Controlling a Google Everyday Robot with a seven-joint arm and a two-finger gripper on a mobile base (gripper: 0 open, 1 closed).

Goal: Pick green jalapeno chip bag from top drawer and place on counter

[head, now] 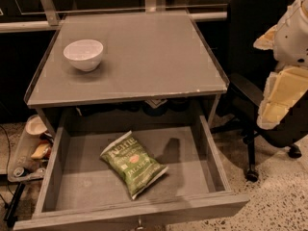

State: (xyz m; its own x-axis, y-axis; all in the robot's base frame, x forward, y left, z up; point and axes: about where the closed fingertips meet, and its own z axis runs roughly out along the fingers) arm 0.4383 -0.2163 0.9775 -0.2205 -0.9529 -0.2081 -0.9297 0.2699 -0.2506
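Observation:
The green jalapeno chip bag [133,163] lies flat on the bottom of the open top drawer [211,158], near its middle, tilted diagonally. The grey counter [144,57] is above the drawer. My gripper [278,100], white and pale yellow, hangs at the right edge of the view. It is to the right of the counter, above and outside the drawer, well apart from the bag and holding nothing that I can see.
A white bowl [83,54] stands on the counter's back left. A black office chair [260,57] on casters is to the right, behind my arm. Clutter and a pale dish [34,125] sit on the floor at the left.

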